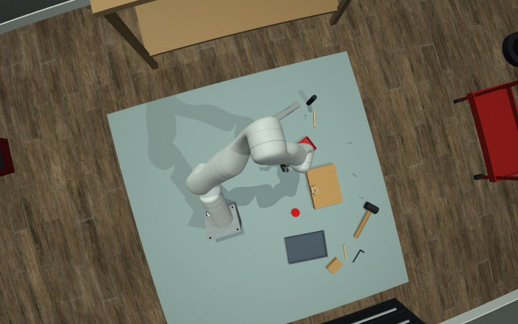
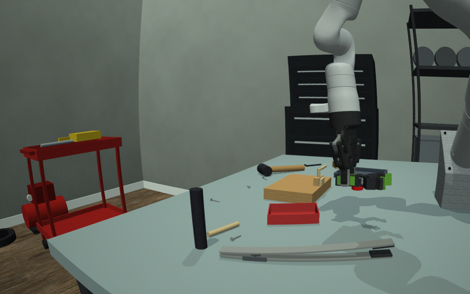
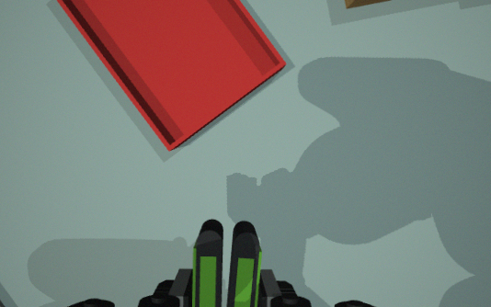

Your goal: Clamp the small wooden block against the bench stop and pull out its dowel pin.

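My gripper (image 2: 348, 177) (image 3: 225, 292) (image 1: 284, 168) is shut on the handles of the black and green spring clamp (image 2: 374, 181) (image 3: 208, 280). It holds the clamp level above the table, beside the bench board (image 1: 330, 186) (image 2: 291, 185). The clamp's jaws point right in the exterior view, away from the board. The small wooden block and the stop stand together as pale pieces (image 1: 314, 190) (image 2: 316, 181) at the board's edge. The dowel pin (image 2: 318, 172) stands upright there, with a slanted crosspiece on top. I cannot tell whether anything loose sits between block and stop.
A red tray (image 1: 305, 141) (image 2: 292, 218) (image 3: 161, 69) lies near the board. A red disc (image 1: 295, 212) (image 2: 357, 188), dark tray (image 1: 305, 247) and mallet (image 1: 363, 224) lie around it. A black cylinder (image 1: 311, 100) (image 2: 197, 218) stands near long grey tongs (image 2: 294, 248). Several screws lie about.
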Available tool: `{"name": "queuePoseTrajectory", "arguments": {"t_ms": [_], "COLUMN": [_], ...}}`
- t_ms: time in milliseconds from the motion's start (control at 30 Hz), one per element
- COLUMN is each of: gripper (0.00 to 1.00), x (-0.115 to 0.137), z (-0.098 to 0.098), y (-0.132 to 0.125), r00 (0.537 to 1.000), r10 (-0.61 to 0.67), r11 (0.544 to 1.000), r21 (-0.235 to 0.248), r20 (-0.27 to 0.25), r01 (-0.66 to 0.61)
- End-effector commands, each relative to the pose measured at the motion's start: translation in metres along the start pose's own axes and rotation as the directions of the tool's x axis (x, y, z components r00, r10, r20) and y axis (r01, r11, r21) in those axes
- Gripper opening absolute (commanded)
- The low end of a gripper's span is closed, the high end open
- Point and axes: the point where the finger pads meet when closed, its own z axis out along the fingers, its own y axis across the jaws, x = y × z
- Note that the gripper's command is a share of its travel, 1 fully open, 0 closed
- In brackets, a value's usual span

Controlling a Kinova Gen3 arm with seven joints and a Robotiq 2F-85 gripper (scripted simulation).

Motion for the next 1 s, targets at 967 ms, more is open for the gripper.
{"name": "queuePoseTrajectory", "arguments": {"t_ms": [967], "gripper": [0.32], "x": [0.039], "z": [-0.006], "y": [0.006], "r00": [0.761], "r10": [-0.649], "r11": [0.761], "r21": [0.011], "r20": [0.011], "r01": [0.649]}}
